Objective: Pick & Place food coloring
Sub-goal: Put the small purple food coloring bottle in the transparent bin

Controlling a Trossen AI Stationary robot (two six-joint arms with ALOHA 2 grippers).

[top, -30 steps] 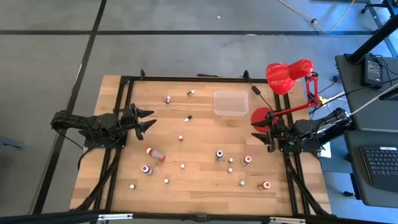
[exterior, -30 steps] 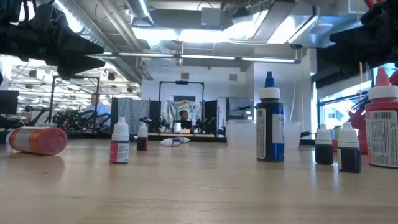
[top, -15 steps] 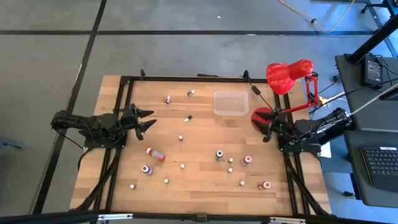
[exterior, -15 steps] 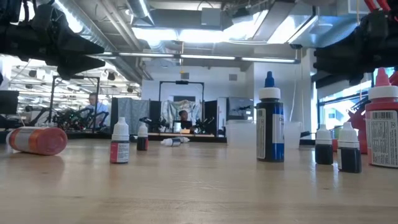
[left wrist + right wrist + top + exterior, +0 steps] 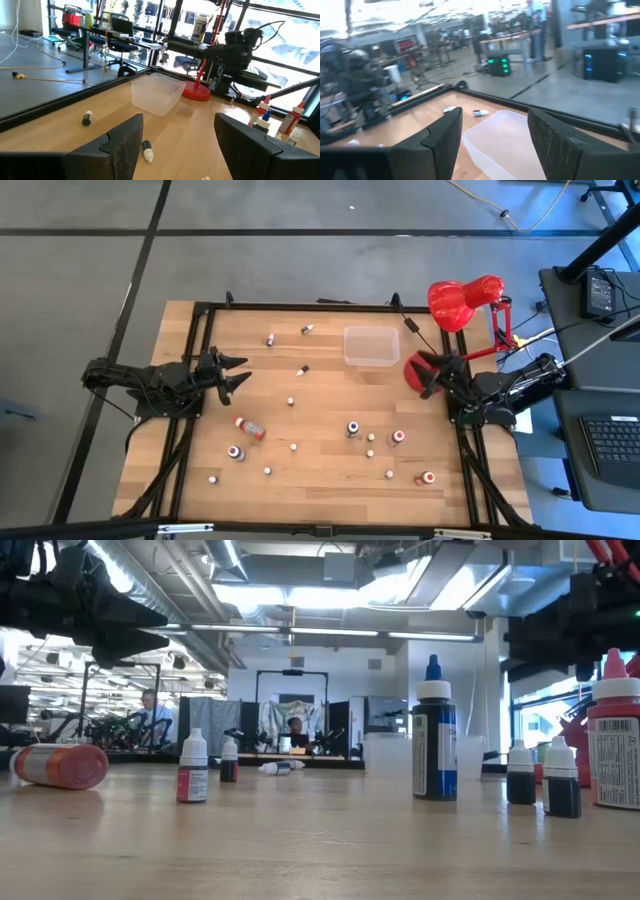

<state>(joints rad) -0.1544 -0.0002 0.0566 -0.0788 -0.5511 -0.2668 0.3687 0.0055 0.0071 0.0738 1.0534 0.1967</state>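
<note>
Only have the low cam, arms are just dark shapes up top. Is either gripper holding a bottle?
Observer: No. The left gripper is open and empty at the table's left side. The right gripper is open and empty by the red lamp's base.
Operator: Anything in the tub?
Observer: From above, the tub looks empty.
Operator: Where's the red bottle on its side?
Observer: The red bottle is in the table's left half, nearer your camera's edge than the left gripper.

Small food coloring bottles scattered across the wooden tabletop, most upright, several lying down
</note>
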